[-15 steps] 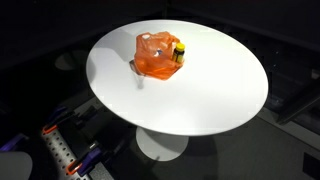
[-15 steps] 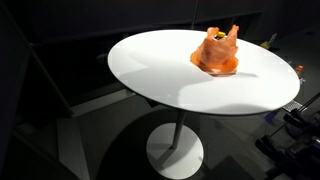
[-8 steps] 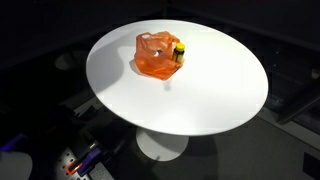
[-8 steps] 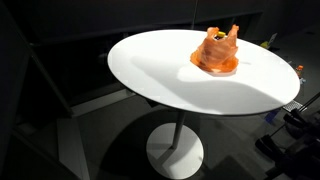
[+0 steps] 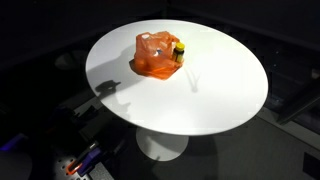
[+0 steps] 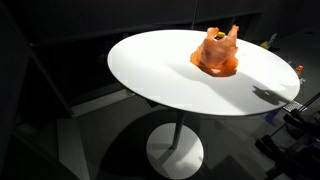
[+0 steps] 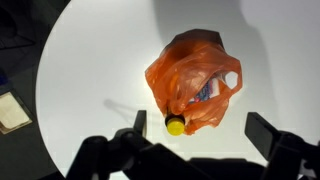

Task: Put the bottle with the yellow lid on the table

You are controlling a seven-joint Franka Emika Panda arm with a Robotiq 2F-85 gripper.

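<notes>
An orange plastic bag lies on the round white table; it also shows in the other exterior view and in the wrist view. A bottle with a yellow lid sticks out of the bag's opening; its lid shows in an exterior view. My gripper is open, high above the table, with its fingers on either side of the bag's near end, not touching it. The gripper itself is out of both exterior views.
The table stands on a white pedestal base in a dark room. Clamps and equipment with orange and blue parts sit on the floor. A tan flat object lies on the floor beyond the table edge.
The bag and bottle have not moved. A shadow has shifted across the table toward its edge, and the lit gear on the floor looks different.
</notes>
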